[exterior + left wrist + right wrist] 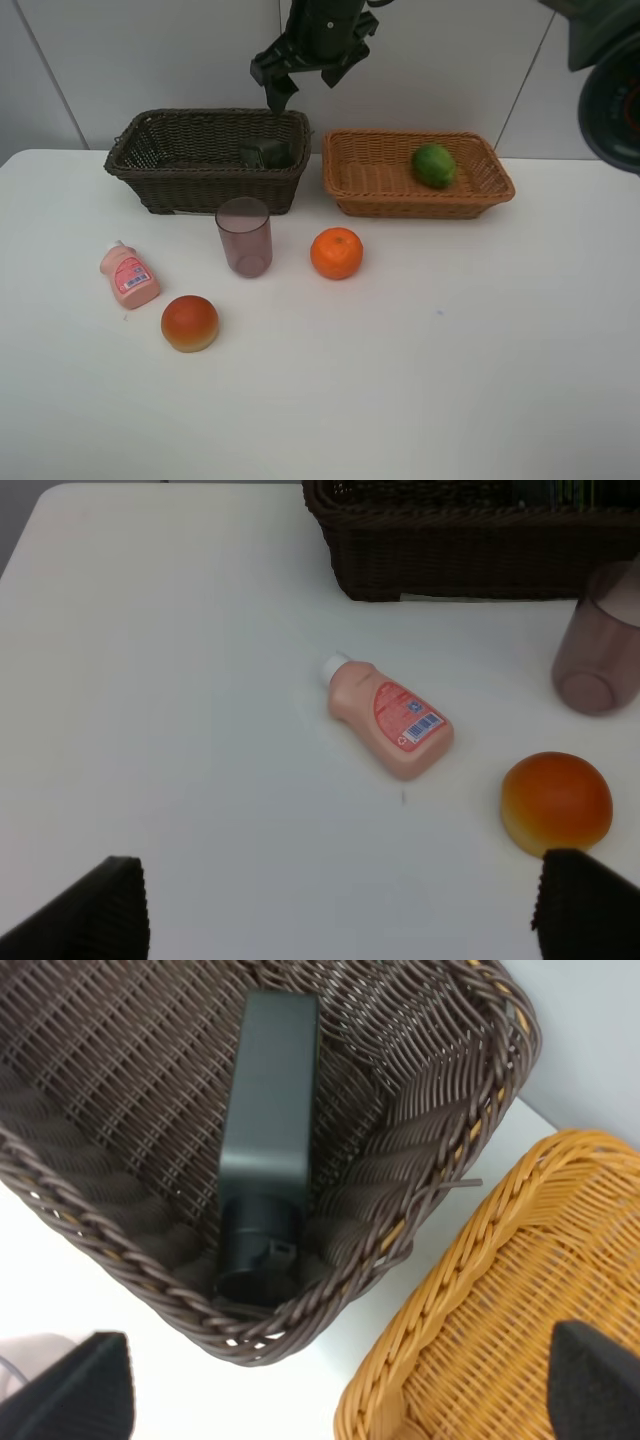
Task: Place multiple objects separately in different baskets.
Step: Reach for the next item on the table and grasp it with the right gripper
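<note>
Two of the six objects look sorted. The dark grey pump bottle (265, 1140) lies on its side in the dark brown wicker basket (205, 160), and the green round fruit (434, 165) sits in the light tan wicker basket (415, 175). Four are left on the counter (450, 380): the translucent purple cup (244, 236) stands upright just in front of the dark basket, with the orange (336, 252) at its 3 o'clock, the pink squat bottle (129, 275) lying flat at its 8 o'clock and the red-orange bun (190, 322) at its 7 o'clock. So the job is about a third done. The right gripper (310, 70) reaches across and hangs above the dark basket's far right corner, at 1 o'clock from the pump bottle, spread wide and holding nothing. The left gripper (345, 910) is also wide open and empty, high over the counter. The pink bottle lies ahead of it between its finger lines, and the bun is close to one finger (590, 905), with neither touched.
</note>
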Action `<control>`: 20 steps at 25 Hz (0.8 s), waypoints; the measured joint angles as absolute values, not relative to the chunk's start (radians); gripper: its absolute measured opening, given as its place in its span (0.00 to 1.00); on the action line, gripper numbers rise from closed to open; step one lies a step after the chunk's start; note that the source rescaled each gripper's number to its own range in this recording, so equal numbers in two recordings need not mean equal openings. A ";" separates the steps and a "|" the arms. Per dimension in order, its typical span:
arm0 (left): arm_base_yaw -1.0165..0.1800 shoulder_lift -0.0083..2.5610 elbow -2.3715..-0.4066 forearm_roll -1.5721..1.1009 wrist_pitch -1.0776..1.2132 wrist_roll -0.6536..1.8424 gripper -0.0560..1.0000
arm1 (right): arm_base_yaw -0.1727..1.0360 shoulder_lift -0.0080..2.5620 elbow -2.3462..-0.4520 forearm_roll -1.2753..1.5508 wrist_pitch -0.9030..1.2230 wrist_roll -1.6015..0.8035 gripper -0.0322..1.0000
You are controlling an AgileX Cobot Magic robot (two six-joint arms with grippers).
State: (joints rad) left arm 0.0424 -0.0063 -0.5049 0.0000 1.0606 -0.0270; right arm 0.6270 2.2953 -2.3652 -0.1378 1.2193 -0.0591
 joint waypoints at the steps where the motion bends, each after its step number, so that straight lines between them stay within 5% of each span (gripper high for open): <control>1: 0.042 -0.006 -0.505 0.000 1.061 -0.027 1.00 | 0.627 2.295 -2.365 -0.138 1.219 -0.050 0.84; 9: 0.042 -0.006 -0.505 0.000 1.061 -0.027 1.00 | 0.627 2.286 -2.346 -0.126 1.218 -0.006 0.84; 20: 0.042 -0.006 -0.505 0.000 1.061 -0.027 1.00 | 0.627 2.091 -1.949 -0.110 1.216 0.008 0.84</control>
State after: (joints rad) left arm 0.0424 -0.0063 -0.5049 0.0000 1.0606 -0.0270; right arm 0.6270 2.0912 -1.9488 -0.1098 1.2164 0.0079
